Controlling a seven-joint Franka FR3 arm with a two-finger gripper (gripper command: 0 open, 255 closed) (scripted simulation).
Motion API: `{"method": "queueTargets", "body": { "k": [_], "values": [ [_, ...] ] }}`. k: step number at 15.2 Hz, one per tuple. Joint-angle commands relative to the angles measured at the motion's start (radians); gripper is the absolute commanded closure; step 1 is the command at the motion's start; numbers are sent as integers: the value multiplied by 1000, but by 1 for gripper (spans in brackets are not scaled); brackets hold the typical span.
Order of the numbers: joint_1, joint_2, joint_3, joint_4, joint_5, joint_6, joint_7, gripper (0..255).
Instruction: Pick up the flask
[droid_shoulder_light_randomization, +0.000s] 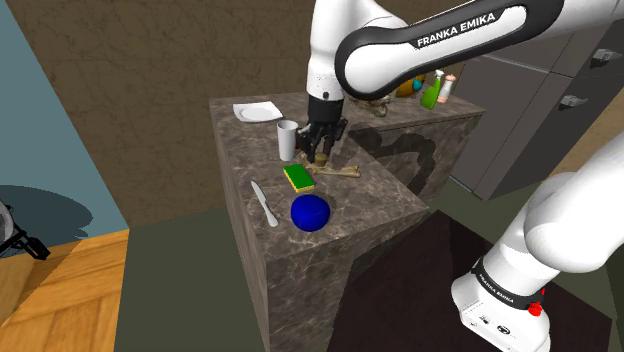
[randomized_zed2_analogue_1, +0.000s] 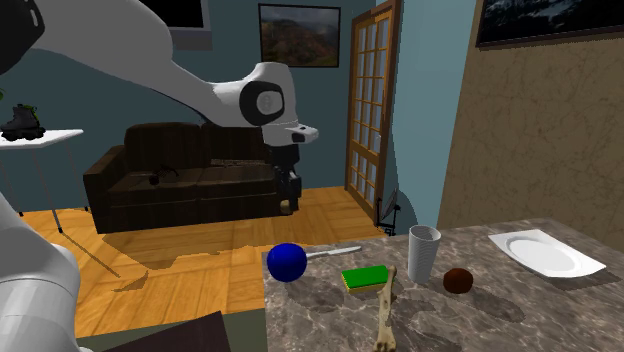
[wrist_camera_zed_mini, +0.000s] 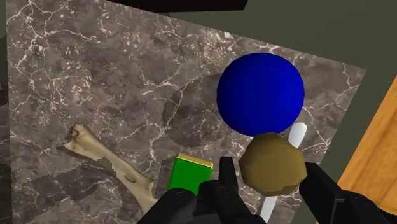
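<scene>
My gripper (wrist_camera_zed_mini: 270, 175) is clamped on the flask (wrist_camera_zed_mini: 270, 160). It hangs clear above the counter (wrist_camera_zed_mini: 95, 76), over the knife (wrist_camera_zed_mini: 296, 135) and near the blue ball (wrist_camera_zed_mini: 259, 92). The lift looks done, and only a steady hold is left. I see the flask end-on, so its long axis probably runs along my fingers, roughly upright.

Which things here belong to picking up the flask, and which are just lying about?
Job: olive-brown flask, clasped in the jaws.
Lying about: blue ball, green sponge, bone, knife, white cup, white plate, brown ball.
</scene>
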Motion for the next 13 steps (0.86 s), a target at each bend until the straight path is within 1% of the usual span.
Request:
{"method": "queueTargets", "body": {
  "k": [1,11,13],
  "values": [
    [0,-10,-2,20,4,-29,-5,255],
    [-1,-38,-10,129,15,-164,-22,255],
    [-1,-38,-11,131,15,-166,-22,255]
  ]
}}
